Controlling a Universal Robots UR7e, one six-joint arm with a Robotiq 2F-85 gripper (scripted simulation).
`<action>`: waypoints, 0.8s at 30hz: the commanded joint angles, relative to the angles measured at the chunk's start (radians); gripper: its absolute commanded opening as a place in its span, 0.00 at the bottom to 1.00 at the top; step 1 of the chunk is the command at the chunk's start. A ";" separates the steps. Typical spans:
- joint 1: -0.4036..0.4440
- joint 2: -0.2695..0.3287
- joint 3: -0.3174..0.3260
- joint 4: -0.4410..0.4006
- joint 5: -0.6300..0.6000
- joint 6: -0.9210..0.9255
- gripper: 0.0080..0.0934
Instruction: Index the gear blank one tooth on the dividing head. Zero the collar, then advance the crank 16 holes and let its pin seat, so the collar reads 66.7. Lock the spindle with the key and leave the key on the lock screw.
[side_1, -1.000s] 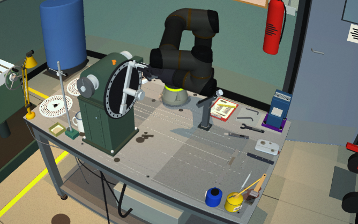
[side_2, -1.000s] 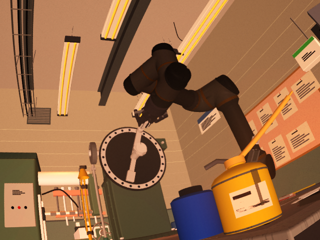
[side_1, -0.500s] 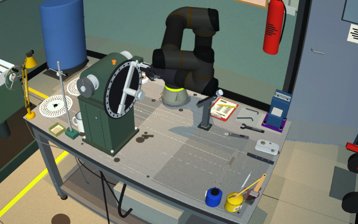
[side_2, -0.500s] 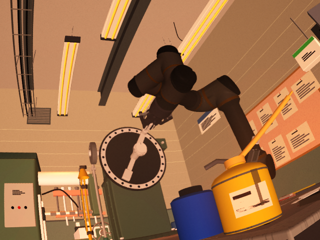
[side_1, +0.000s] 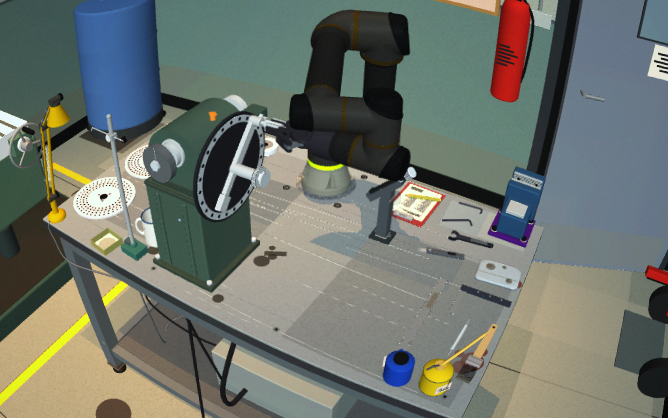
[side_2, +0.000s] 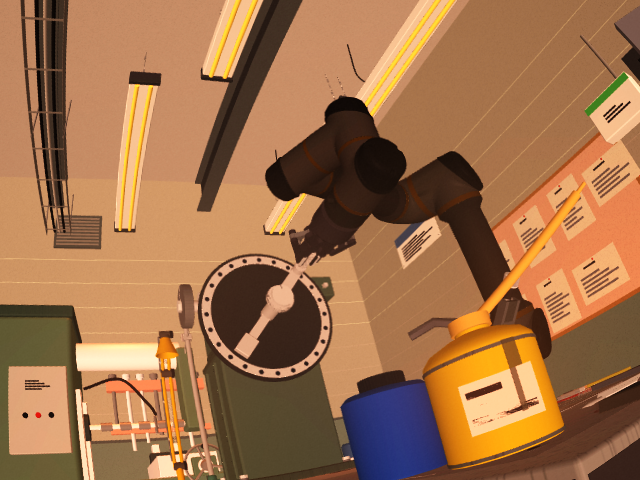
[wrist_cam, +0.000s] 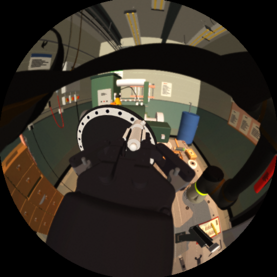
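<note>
The white crank arm lies across the black index plate of the green dividing head, its handle end at the plate's upper right rim. The crank's knurled handle is held in my closed gripper. The plate's ring of holes runs around its rim. The key rests on a grey stand to the right of the arm's base. The gear blank sits on the head's left face.
The dividing head stands close by the gripper, near the table's left front edge. Spare index plates, a mug and an indicator post lie to its left. Wrenches, a card, a blue box, an oil can lie right.
</note>
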 joint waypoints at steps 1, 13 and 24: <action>0.002 -0.002 0.004 -0.003 0.002 0.000 0.00; 0.015 -0.022 0.069 -0.048 0.014 0.000 0.00; 0.025 -0.034 0.130 -0.097 0.025 0.000 0.00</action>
